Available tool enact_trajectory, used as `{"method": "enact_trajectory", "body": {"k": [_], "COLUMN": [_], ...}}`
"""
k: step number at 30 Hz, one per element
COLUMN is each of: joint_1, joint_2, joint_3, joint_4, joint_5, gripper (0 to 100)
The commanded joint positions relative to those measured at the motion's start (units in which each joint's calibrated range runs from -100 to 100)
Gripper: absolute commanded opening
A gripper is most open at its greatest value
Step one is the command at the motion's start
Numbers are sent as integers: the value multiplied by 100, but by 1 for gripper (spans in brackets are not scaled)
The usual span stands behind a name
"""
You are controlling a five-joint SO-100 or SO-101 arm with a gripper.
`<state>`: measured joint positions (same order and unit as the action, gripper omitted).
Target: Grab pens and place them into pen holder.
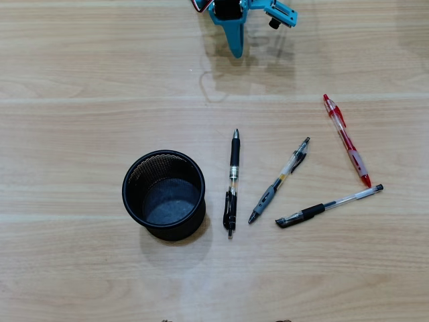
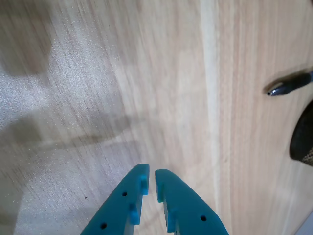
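Observation:
Several pens lie on the wooden table in the overhead view: a black pen (image 1: 232, 182), a grey and yellow pen (image 1: 279, 181), a red pen (image 1: 346, 139) and a clear pen with black cap (image 1: 328, 206). The black mesh pen holder (image 1: 164, 194) stands upright and empty, left of the black pen. My teal gripper (image 1: 234, 48) is at the table's far edge, well away from the pens, shut and empty. In the wrist view the gripper (image 2: 150, 172) points at bare wood with the jaws nearly touching. A pen tip (image 2: 288, 84) and the holder's rim (image 2: 304, 139) show at the right edge.
The table (image 1: 80, 134) is light wood with plank seams. The arm's body (image 1: 268, 12) sits at the top edge of the overhead view.

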<state>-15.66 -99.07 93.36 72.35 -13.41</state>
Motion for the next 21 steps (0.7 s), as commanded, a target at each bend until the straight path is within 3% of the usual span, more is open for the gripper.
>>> {"method": "enact_trajectory", "body": {"k": [1, 21], "joint_1": [2, 10], "joint_2": [-42, -42], "joint_3": [3, 12], "joint_4": [75, 58], "joint_5": [-34, -34], "gripper": [3, 3]}}
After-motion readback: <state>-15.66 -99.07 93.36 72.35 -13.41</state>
